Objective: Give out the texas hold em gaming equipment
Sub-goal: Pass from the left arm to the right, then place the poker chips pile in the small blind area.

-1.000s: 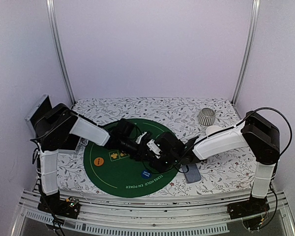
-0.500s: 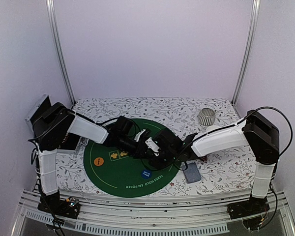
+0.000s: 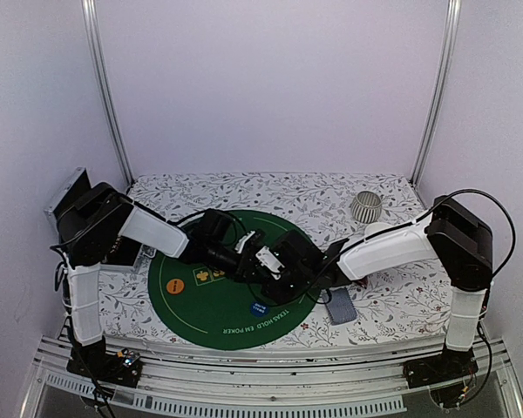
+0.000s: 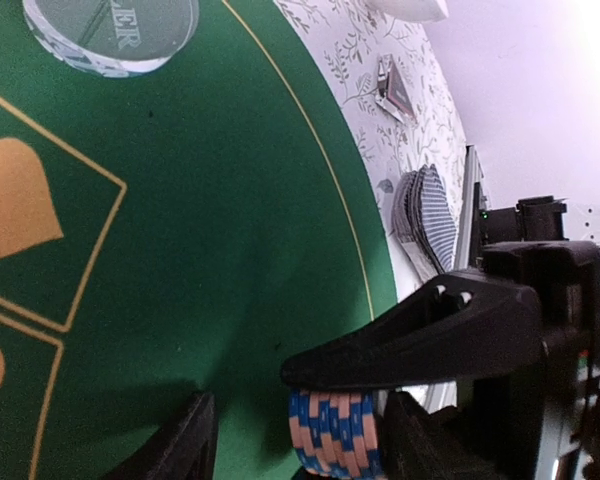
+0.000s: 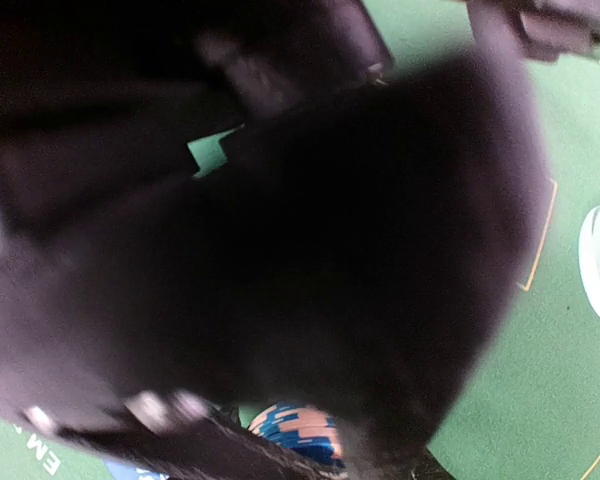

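A stack of blue-and-orange striped chips (image 4: 332,432) sits between the wide-apart fingers of my left gripper (image 4: 300,452), with green mat showing beside it. A black finger (image 4: 410,340) of my right gripper lies against the stack. In the right wrist view the chips (image 5: 302,425) show low between the right gripper's fingers, the rest blocked by dark blur. Both grippers, left (image 3: 251,256) and right (image 3: 272,268), meet at the middle of the green mat (image 3: 200,305). A clear disc (image 4: 110,35), fanned grey-blue cards (image 3: 340,306), an orange button (image 3: 176,285) and a blue button (image 3: 260,307) lie around.
A ribbed grey cup (image 3: 365,206) and a white bowl (image 3: 379,230) stand at the back right on the floral cloth. A small angular marker (image 4: 392,88) lies on the cloth beyond the mat's edge. Metal posts rise at both back corners.
Both grippers have stayed almost in place over the mat. The right arm still does not cover the cards.
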You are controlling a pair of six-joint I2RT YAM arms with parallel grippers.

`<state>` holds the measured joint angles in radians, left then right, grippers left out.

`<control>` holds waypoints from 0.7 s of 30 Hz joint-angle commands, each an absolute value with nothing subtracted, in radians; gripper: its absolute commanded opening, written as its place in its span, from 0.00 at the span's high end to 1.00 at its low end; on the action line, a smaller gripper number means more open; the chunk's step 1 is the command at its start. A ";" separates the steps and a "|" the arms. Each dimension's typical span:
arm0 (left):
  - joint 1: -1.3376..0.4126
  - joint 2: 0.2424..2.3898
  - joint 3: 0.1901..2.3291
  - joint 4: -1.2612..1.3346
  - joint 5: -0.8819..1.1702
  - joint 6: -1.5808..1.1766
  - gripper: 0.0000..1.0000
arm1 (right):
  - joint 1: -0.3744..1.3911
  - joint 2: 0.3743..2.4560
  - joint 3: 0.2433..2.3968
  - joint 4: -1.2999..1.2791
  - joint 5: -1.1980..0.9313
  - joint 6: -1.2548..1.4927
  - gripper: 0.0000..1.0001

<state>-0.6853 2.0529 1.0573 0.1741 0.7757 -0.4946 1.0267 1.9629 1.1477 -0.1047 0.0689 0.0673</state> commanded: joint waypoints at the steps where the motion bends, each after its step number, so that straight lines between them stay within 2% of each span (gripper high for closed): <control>1: -0.663 2.027 1.023 0.223 0.799 -0.433 0.40 | 0.997 2.008 1.097 -0.257 0.118 0.090 0.91; 10: -0.637 2.084 1.025 0.218 0.785 -0.468 0.40 | 0.996 2.020 1.099 -0.221 0.114 0.072 0.88; 21: -0.570 1.992 1.019 0.193 0.760 -0.438 0.39 | 0.999 1.970 1.089 -0.322 0.112 0.081 0.88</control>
<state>-0.5900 2.0354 1.0161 0.2264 0.7994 -0.4736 1.0073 1.9633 1.1259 -0.1257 0.0944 0.0723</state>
